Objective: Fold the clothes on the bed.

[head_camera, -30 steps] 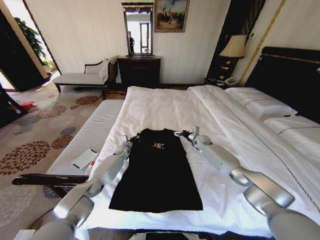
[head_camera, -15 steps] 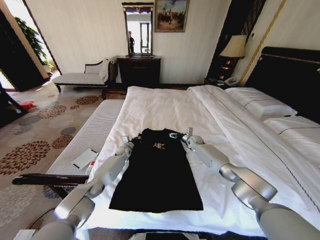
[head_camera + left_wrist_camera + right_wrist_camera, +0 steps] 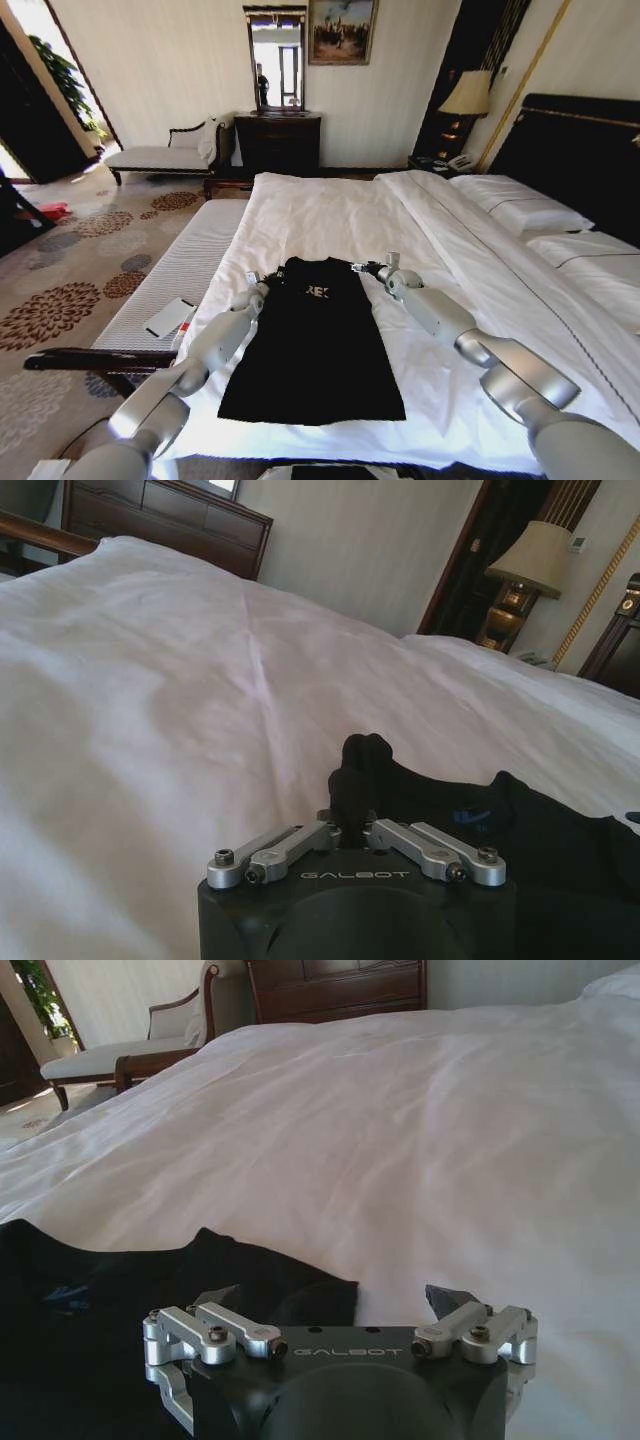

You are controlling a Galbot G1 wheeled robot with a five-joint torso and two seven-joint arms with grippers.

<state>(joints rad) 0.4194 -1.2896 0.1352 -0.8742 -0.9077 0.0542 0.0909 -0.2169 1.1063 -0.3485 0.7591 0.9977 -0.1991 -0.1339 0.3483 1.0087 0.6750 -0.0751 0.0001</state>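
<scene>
The clothes (image 3: 315, 345), a black sleeveless top with small white lettering, lie flat near the foot of the bed (image 3: 330, 210), neckline toward the far side. My left gripper (image 3: 262, 283) sits at the top's left shoulder. In the left wrist view that gripper (image 3: 352, 825) is shut on a pinched-up fold of the black fabric (image 3: 540, 820). At the right shoulder is my right gripper (image 3: 368, 268). Seen from the right wrist, it (image 3: 330, 1305) stands open, and the corner of the black top (image 3: 100, 1300) lies between its spread fingers.
A white padded bench (image 3: 170, 260) with a small white booklet (image 3: 168, 317) runs along the bed's left side. Pillows (image 3: 520, 210) and a dark headboard (image 3: 580, 150) are on the right. A dresser (image 3: 278, 140), chaise (image 3: 160, 155) and lamp (image 3: 467, 95) stand by the far wall.
The right gripper shifted a little inward over the right shoulder half a second ago, then back outward to where it was. The left gripper shifted a little inward with the pinched shoulder; the rest of the top stayed put.
</scene>
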